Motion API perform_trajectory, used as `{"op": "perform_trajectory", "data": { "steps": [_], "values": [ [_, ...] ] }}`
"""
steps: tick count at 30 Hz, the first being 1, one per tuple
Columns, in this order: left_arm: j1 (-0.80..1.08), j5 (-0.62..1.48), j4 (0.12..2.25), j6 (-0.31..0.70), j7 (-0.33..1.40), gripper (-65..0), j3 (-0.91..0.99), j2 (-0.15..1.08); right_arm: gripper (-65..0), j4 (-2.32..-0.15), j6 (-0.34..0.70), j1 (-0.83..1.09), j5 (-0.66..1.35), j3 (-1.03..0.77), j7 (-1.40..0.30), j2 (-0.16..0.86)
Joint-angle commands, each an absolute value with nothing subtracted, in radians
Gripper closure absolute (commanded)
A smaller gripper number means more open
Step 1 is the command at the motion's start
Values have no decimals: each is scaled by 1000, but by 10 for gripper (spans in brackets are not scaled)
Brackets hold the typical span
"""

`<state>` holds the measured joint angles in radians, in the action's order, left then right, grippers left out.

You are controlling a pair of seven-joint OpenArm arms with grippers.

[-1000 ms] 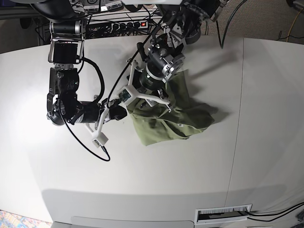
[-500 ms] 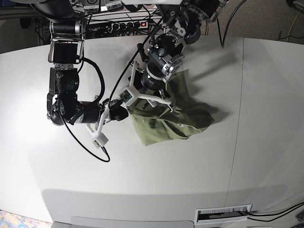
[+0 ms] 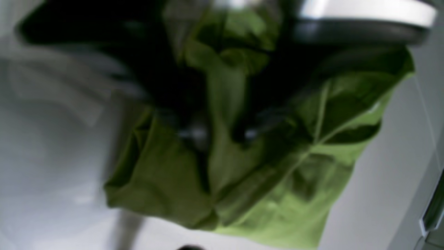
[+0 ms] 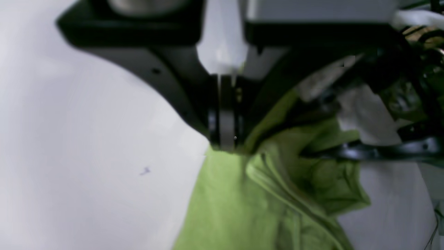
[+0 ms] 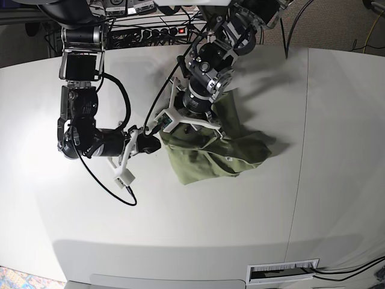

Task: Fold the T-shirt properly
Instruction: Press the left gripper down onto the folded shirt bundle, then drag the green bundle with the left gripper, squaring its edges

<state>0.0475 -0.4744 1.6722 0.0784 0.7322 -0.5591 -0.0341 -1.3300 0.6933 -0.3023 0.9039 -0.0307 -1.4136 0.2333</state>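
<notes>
The olive-green T-shirt (image 5: pixel 224 154) lies crumpled in the middle of the white table (image 5: pixel 72 229). My left gripper (image 5: pixel 191 126) comes down from the back onto its upper left part. In the blurred left wrist view its dark fingers (image 3: pixel 194 132) pinch a raised ridge of the T-shirt (image 3: pixel 277 194) between them. My right gripper (image 5: pixel 155 143) reaches in from the left, low over the table. In the right wrist view, the right gripper (image 4: pixel 225 142) is shut on the left edge of the T-shirt (image 4: pixel 242 201), and the cloth spreads out from its tip.
A power strip and cables (image 5: pixel 162 30) run along the table's back edge. The right arm's cable (image 5: pixel 123 189) loops over the table to the left of the shirt. A seam (image 5: pixel 299 150) crosses the table on the right. A slotted vent (image 5: pixel 283 271) sits at the front edge.
The left gripper's jaws have come together on a fold of the shirt, and it has come down slightly. The right gripper keeps its hold on the left edge.
</notes>
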Motion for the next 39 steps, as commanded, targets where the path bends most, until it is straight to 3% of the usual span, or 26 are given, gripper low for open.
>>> {"op": "perform_trajectory", "data": {
  "steps": [1,14,25,31,35,39],
  "values": [
    [36,-494,1689,66,717,-17,-560,-47,-1,-1349,698,-330,931,-35,-1396,249],
    [36,-662,1768,-139,859,0,-561,-47,-1,-1349,698,-330,957,-35,-1396,277],
    [119,-813,1784,-144,989,0,-561,-47,-1,-1349,698,-330,957,-35,-1393,277],
    [173,-869,1785,-199,1028,0,-560,-46,-1,-1349,698,-330,957,-35,-1386,277],
    [181,-939,1785,-268,1064,-93,-560,-41,-1,-1349,698,-330,957,-35,-1386,277],
    [184,-1046,1785,-376,1085,-97,-560,-12,0,-1349,698,-330,958,-35,-1383,277]
  ]
}}
